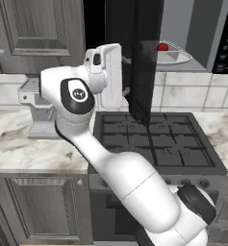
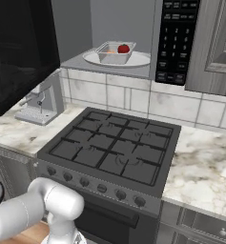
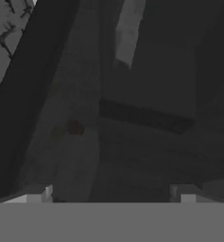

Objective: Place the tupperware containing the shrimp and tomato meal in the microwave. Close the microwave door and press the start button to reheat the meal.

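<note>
Tupperware [image 2: 115, 53] sits inside the microwave [image 2: 179, 40], resting on the pale round turntable plate [image 2: 138, 60] on the grey interior floor. We see the red tomato [image 2: 124, 48] in its right end and a bit of orange shrimp [image 2: 111, 51] beside it. In the left base view the tomato [image 1: 163, 47] peeks out just past the edge of the microwave door [image 1: 143, 62], which stands swung wide open, hanging over the back of the stove [image 2: 112, 147]. We find the gripper [image 3: 111, 194] close up against the dark see-through door panel, its fingertips [image 3: 38, 194] spread wide apart and pinching nothing; the tomato shows faintly through the window. A grey coffee machine [image 2: 40, 102] stands on the marble counter [image 2: 205, 167] left of the stove.
</note>
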Controlling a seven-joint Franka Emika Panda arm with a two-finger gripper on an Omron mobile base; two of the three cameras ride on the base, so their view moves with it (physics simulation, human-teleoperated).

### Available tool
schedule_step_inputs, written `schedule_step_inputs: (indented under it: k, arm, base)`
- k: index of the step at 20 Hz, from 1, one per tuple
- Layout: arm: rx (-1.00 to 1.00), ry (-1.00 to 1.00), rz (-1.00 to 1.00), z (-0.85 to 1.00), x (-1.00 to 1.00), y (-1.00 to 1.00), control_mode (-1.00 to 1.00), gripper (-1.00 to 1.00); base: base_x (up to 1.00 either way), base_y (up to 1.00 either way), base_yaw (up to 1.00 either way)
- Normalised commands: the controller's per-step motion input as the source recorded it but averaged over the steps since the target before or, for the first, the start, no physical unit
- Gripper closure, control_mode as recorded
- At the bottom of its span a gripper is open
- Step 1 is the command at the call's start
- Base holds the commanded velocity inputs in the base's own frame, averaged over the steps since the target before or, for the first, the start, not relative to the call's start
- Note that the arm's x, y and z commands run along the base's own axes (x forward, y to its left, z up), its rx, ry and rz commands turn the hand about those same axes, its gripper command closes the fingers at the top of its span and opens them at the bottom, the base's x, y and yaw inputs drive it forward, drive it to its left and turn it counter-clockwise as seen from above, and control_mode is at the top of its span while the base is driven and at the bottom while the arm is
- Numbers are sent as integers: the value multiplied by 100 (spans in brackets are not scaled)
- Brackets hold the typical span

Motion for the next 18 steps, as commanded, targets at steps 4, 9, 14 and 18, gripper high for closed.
schedule_step_inputs:
  k: [4, 9, 14, 18]
  arm:
    - [11, -20, -35, 0, 0, -100, -100, -100]
    - [13, -19, -28, 0, 6, -100, -100, -100]
    - [12, -21, -13, 0, 27, -98, -100, -100]
    - [9, -31, 2, 0, 24, -64, -100, -100]
  base:
    - [0, 0, 0]
    - [0, 0, 0]
    - [0, 0, 0]
    - [0, 0, 0]
